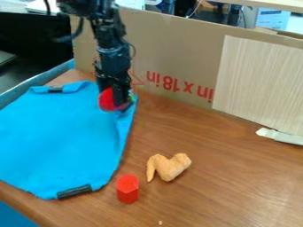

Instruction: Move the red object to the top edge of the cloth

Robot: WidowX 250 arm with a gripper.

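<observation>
The black gripper [118, 103] hangs down at the upper right corner of the blue cloth [56, 137], shut on a round red object [107, 100]. Part of that object is covered by a dark finger, and its lower side is at or just above the cloth; whether it touches cannot be told. The cloth lies spread over the left of the table, with dark clips or bands at its upper left and lower edges.
A red six-sided block [127, 189] stands right of the cloth's lower corner. Beside it lies a tan wing-shaped toy [168, 167]. A cardboard wall [177, 57] runs along the table's back, with a pale wood-grain panel [260, 82] against it at the right.
</observation>
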